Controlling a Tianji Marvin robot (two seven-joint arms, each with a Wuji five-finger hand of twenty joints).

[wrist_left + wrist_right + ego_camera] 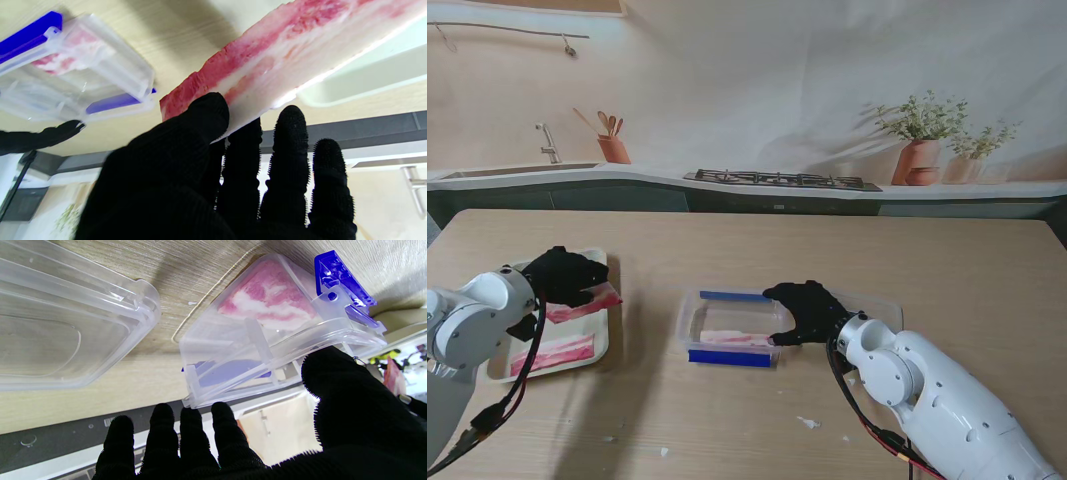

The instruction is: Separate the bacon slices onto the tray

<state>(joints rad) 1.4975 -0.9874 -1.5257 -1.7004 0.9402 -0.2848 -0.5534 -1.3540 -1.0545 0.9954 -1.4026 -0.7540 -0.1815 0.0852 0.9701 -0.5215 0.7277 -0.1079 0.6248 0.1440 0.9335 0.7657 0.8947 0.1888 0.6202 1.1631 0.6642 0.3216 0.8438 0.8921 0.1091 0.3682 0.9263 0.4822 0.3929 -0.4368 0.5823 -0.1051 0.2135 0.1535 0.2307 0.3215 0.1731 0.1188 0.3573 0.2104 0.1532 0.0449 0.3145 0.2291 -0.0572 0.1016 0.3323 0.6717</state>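
Nearest the robot, one pink-and-white bacon slice (554, 353) lies flat in the pale rectangular tray (599, 345) at the table's left edge. Over the tray's far end, the black-gloved left hand (564, 274) pinches a second bacon strip (587, 304) between thumb and fingers. Mid-table, the right hand (808, 311) grips the clear plastic container with blue clips (733, 327), apparently by its wall; bacon remains inside.

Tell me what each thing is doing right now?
Left hand: shut on a bacon slice, over the tray.
Second bacon slice: lying flat in the tray.
Clear container: open, bacon inside.
Lid: off, beside it.
Right hand: steadying the container.
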